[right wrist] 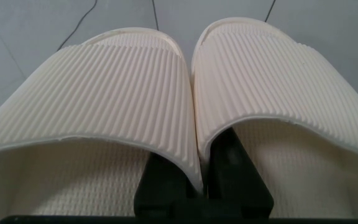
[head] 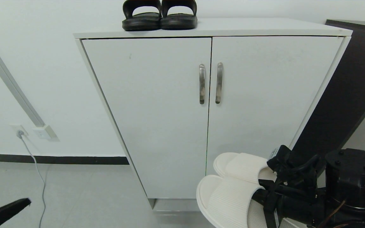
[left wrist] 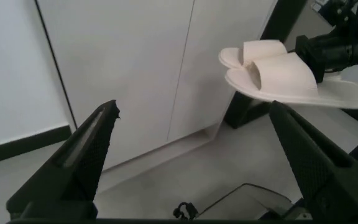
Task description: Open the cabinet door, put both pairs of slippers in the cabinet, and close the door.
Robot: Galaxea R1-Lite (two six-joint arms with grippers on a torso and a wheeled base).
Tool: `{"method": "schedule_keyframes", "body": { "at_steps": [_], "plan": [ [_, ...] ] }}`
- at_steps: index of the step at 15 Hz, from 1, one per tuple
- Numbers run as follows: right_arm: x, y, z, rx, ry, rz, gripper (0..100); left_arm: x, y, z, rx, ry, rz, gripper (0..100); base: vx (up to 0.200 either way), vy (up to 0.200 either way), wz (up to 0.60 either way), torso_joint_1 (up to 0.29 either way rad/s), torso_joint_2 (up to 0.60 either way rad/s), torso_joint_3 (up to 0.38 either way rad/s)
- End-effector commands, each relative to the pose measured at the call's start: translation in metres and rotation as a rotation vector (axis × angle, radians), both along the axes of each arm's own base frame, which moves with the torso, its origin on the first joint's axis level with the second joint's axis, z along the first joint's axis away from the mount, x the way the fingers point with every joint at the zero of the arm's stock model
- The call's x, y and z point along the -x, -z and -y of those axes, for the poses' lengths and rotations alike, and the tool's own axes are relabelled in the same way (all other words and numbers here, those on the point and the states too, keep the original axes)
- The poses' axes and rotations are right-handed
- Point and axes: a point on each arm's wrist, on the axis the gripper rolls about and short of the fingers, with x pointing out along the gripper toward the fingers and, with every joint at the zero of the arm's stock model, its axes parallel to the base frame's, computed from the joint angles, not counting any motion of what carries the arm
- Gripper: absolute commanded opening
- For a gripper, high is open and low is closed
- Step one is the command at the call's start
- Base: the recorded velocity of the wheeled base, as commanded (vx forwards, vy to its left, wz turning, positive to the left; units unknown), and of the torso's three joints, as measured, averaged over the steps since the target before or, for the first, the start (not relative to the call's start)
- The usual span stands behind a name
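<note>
At the far left we see a wall socket with a cable trailing down to the floor. Our left hand hangs low in front of the cabinet's base, its two fingers spread wide apart with nothing between them.

The white cabinet stands against the wall with both doors closed. The left door and right door meet at the middle, where two upright metal handles sit side by side. The black slippers rest as a pair on the cabinet top, above the left door, toes towards us and touching each other.

Further right and lower, the white slippers are held off the floor in front of the right door's lower part, side by side with toes pointing left. Our right hand is clamped on them. From the wrist we see its black fingers reaching in under the ribbed straps where the two slippers meet. A dark panel stands just beside the cabinet's right side.
</note>
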Motion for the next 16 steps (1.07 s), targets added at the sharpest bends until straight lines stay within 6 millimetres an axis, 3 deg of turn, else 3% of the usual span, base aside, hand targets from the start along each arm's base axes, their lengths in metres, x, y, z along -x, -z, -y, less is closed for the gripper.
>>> {"method": "schedule_keyframes", "body": {
  "at_steps": [1,5,7,10,16],
  "plan": [
    [-0.001,0.001,0.000,0.002,0.001,-0.002,0,-0.055,-0.001,0.010,-0.007,0.102,-0.109,100,0.000,0.000,0.00,0.000,0.00,0.000],
    [-0.001,0.000,-0.001,-0.001,0.000,-0.003,0,-0.092,-0.016,0.033,-0.012,0.180,-0.109,100,0.000,0.000,0.00,0.000,0.00,0.000],
    [-0.001,0.000,-0.001,-0.002,0.001,-0.002,0,-0.101,-0.028,0.046,0.015,0.201,-0.113,100,0.000,0.000,0.00,0.000,0.00,0.000],
    [0.000,-0.001,-0.002,-0.007,-0.007,0.005,0,-0.118,-0.050,0.074,0.049,0.298,-0.098,100,0.000,0.000,0.00,0.000,0.00,0.000],
    [0.000,-0.003,-0.001,-0.019,0.002,0.007,0,-0.157,-0.067,0.135,0.064,0.427,-0.096,100,0.000,0.000,0.00,0.000,0.00,0.000]
  ]
}}
